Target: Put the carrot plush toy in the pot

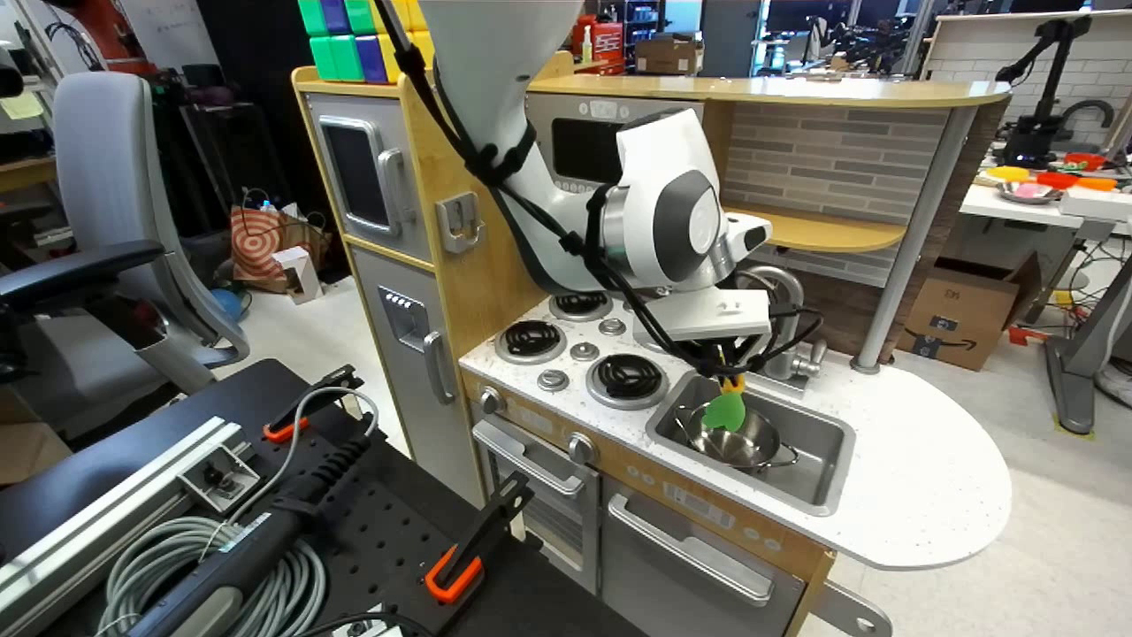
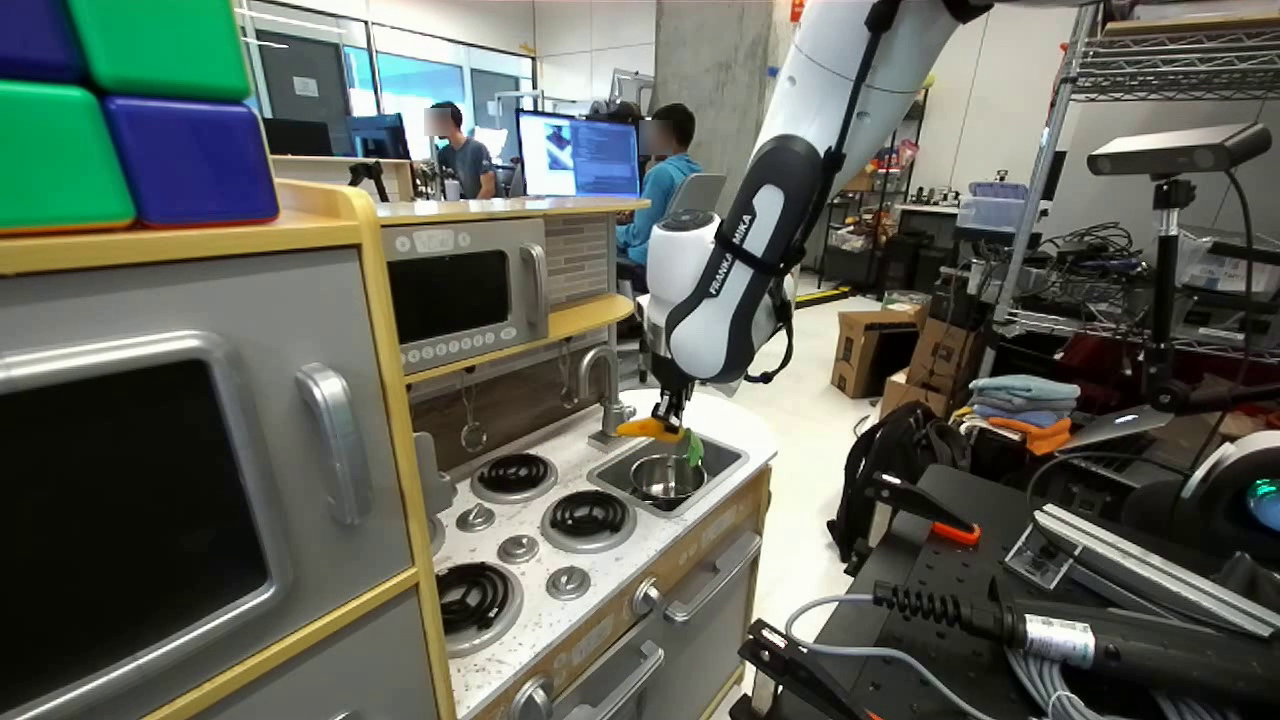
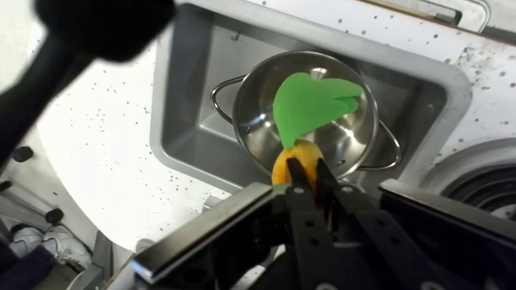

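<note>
Speckled white, the countertop [image 1: 929,482] is seen at lower right in an exterior view, the pot [image 1: 743,448] set in its sink [image 1: 818,449]. Near the wrist view's center, the carrot plush toy [image 3: 300,121] is pinched by the jaws above the pot.

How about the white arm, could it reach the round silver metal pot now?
Likely yes: the black gripper holds the orange plush carrot, its green leaves over the pot; nothing else visibly intervenes.

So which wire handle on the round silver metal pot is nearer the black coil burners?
In the wrist view, the right wire handle, facing a black coil burner; the left wire handle is opposite, beyond the pot.
</note>
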